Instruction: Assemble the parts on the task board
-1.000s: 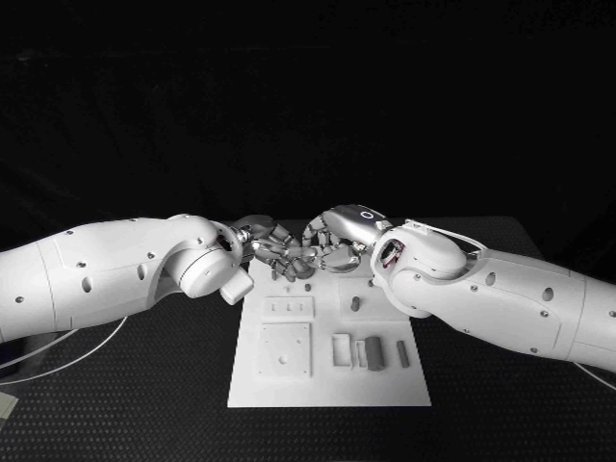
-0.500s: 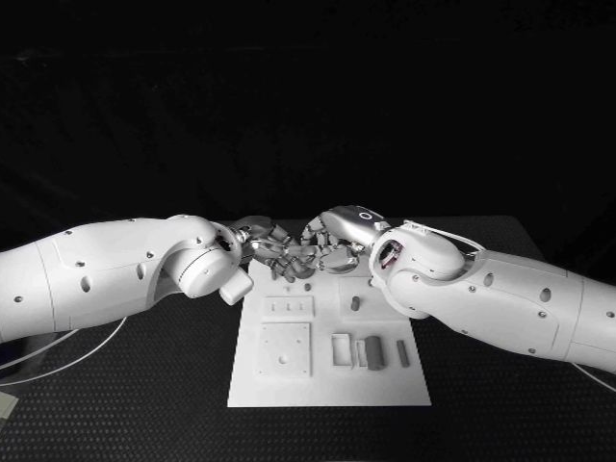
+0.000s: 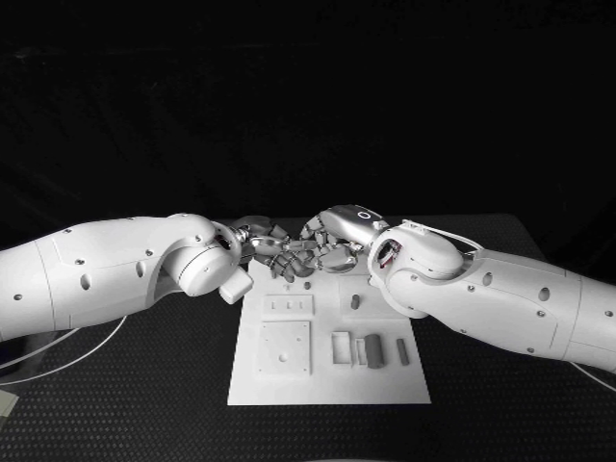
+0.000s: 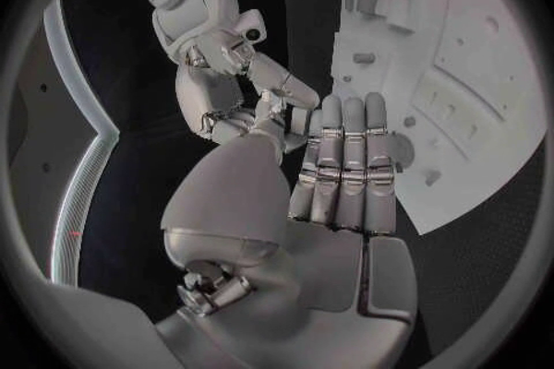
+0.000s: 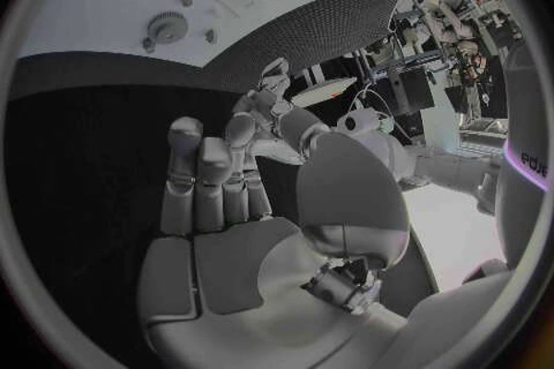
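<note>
White task board (image 3: pixel 329 385) sits mid-table, and I count two hands meeting over its twelve o'clock edge. My left hand (image 3: pixel 264 241) has its fingers (image 4: pixel 346 157) straight and pressed side by side, holding nothing. My right hand (image 3: pixel 333 243) has its fingers (image 5: pixel 202 171) curled, also empty. At about four o'clock on the board I count two dark grey parts (image 3: pixel 374 352) lying side by side; a small gear (image 5: pixel 167 26) lies nearer the hands. No readable writing.
</note>
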